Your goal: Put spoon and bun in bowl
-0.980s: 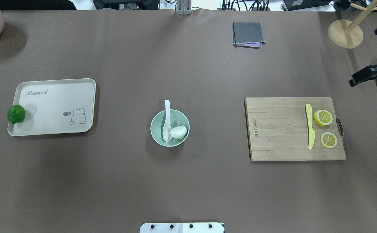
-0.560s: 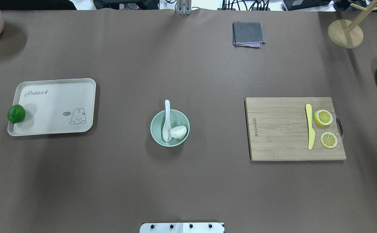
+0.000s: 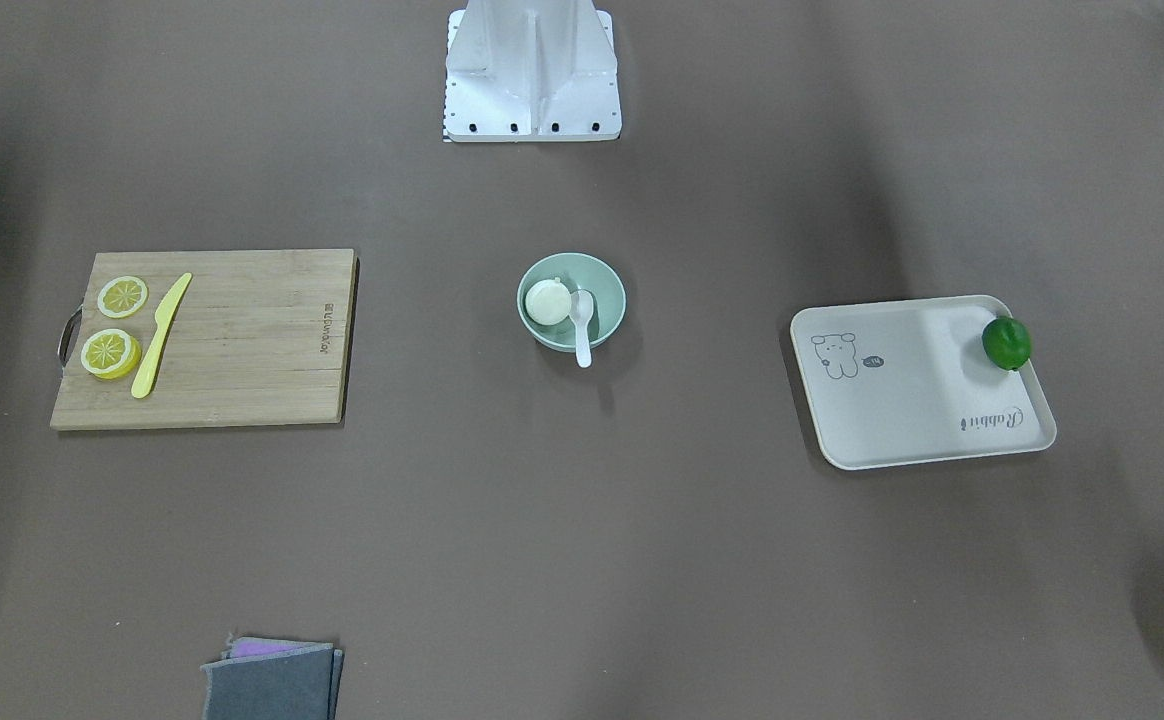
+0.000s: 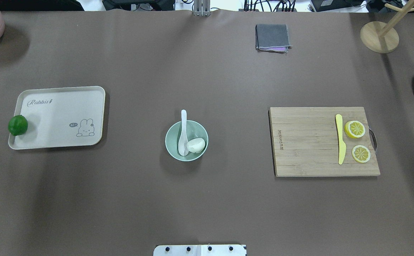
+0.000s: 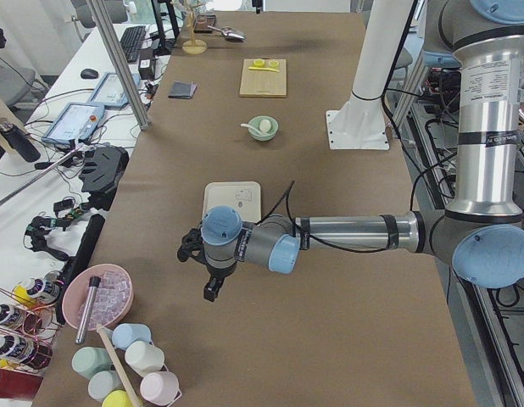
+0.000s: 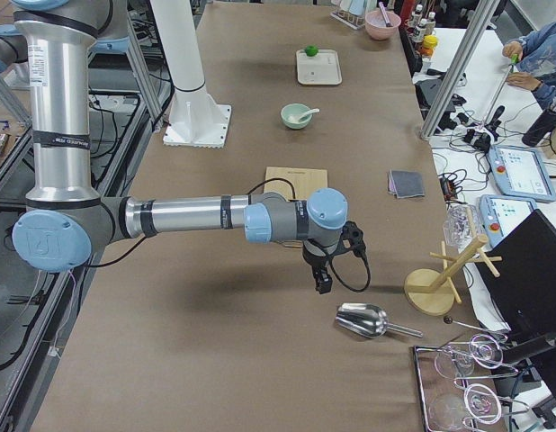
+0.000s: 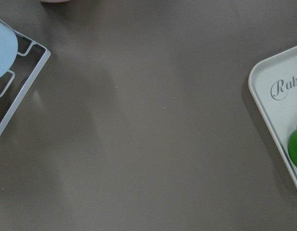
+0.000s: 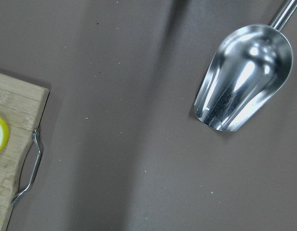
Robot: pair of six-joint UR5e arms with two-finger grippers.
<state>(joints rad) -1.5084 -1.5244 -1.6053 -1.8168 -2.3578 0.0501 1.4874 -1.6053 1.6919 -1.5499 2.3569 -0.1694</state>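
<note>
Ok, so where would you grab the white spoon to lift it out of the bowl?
By its handle, probably. On the spoon it juts over the far rim of the bowl, clear of the bun beside the scoop. Come straight down from above, closing across the handle's narrow width.

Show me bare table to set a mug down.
Bare: between tray and bowl, between bowl and cutting board, and the strip before the robot base. Crowded: the board's handle end, with knife and lemon slices.

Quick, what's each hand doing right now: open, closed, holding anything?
Left hand: cannot be told; it shows only in a side view.
Right hand: cannot be told; it shows only in a side view.
</note>
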